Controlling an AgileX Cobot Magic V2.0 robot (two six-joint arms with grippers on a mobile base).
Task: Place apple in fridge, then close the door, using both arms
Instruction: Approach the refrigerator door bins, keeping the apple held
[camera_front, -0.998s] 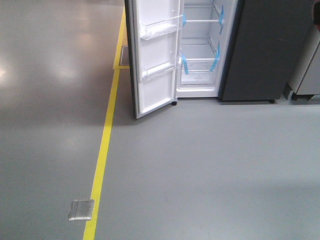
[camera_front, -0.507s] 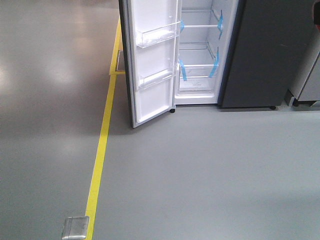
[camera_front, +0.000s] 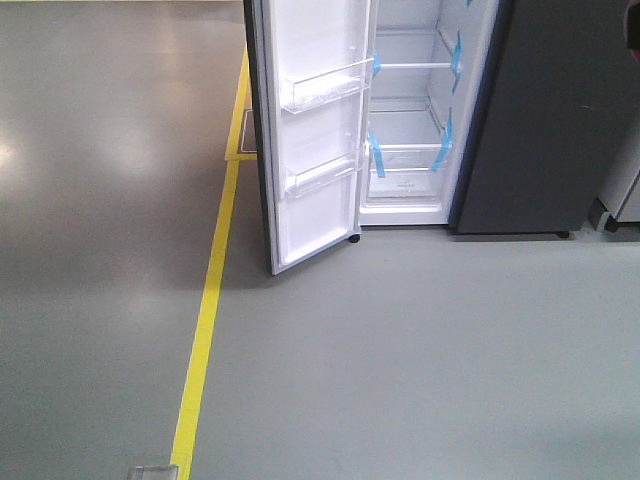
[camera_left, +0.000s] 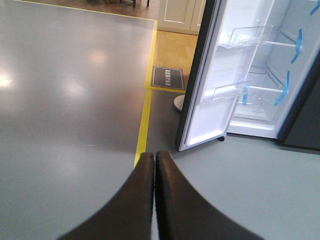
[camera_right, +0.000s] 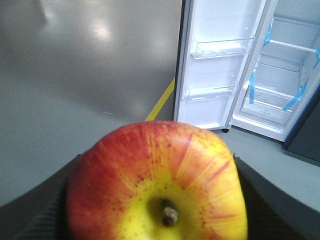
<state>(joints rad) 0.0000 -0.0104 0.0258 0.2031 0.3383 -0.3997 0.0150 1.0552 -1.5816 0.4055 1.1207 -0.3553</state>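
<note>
At one o'clock ahead, the fridge (camera_front: 405, 85) stands with its door (camera_front: 315, 130) swung wide. My right tool (camera_right: 156, 215) clamps the apple (camera_right: 155, 170); my left tool (camera_left: 154, 160) is pressed closed, empty.

Glossy apple (camera_right: 150, 165); clear plastic bins (camera_front: 325, 88)

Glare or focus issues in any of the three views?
Front view: soft glare patches on the floor at left; fridge interior bright but readable. Left wrist view: similar floor glare, shut left gripper dark and featureless. Right wrist view: apple fills the foreground, reasonably sharp; the right gripper's fingers beside it dark and blurred.
</note>
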